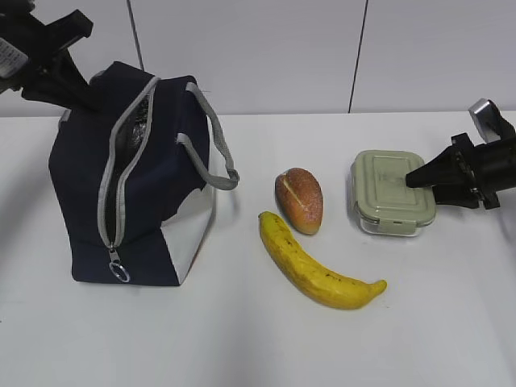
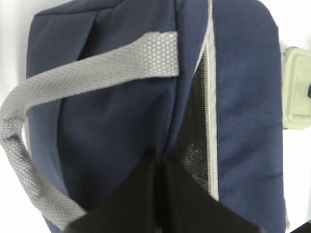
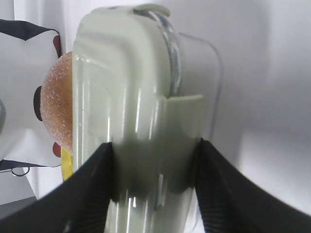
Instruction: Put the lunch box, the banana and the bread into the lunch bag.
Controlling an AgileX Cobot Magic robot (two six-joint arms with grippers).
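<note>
The navy lunch bag [image 1: 161, 161] stands at the left, its zipper open and the silver lining showing. My left gripper [image 1: 79, 93] is at the bag's top back edge and, in the left wrist view, is shut [image 2: 158, 158] on the bag's fabric [image 2: 121, 121] beside the opening. The bread [image 1: 299, 199] and the banana [image 1: 310, 264] lie on the table in the middle. The lunch box [image 1: 387, 189] with its sage-green lid rests on the table at the right. My right gripper [image 1: 415, 179] holds its right end, with the fingers against both sides of the box [image 3: 131, 73].
The bag's grey strap [image 1: 218, 153] hangs toward the bread. The zipper's ring pull [image 1: 118, 270] lies at the bag's lower front. A white wall stands behind the white table [image 1: 258, 347]. The bread [image 3: 57, 107] shows just beyond the lunch box in the right wrist view.
</note>
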